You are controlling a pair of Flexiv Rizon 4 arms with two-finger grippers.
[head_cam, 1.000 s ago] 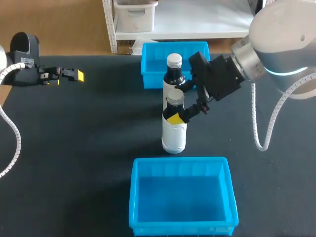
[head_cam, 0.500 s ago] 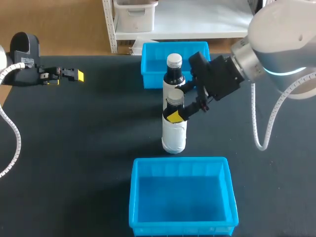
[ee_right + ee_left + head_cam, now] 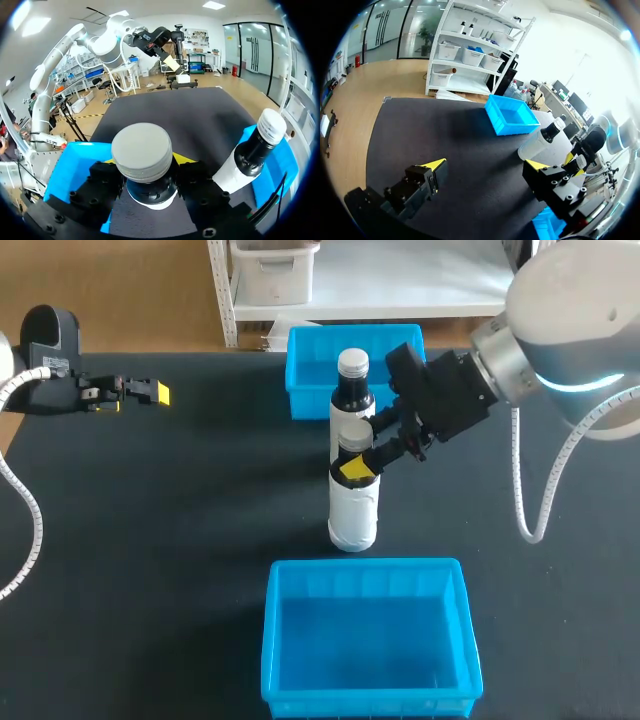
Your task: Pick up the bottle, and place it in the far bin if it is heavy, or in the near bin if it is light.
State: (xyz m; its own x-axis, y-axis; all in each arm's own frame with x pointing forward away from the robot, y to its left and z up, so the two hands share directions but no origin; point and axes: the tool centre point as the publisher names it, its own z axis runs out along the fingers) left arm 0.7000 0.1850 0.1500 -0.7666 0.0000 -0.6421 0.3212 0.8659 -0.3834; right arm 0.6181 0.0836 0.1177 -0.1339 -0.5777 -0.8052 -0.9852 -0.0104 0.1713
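Bottle [image 3: 353, 505] with the white label and grey cap stands upright on the dark table [image 3: 200, 520], between the two blue bins and closer to the near one. The right gripper [image 3: 360, 448] comes in from the right and sits at the bottle's neck, just under the cap. In the right wrist view a finger presses against each side of the neck, so the fingers look closed on it. The bottle's base appears to rest on the table – I judge that it is gripped but not yet lifted.

A second bottle [image 3: 352, 390], dark with a white cap, stands just behind the first one, clear of the front wall of the far bin [image 3: 300, 370]. The near bin [image 3: 275, 640] lies just in front of the gripped bottle.

The left gripper [image 3: 150, 393] hangs at the far left of the table, well apart from everything else, with its yellow-tipped fingers spread wide and holding nothing.

The grasp seems done. What is left is the lift, the weighing – nothing here tells heavy from light – and the drop into the matching bin.
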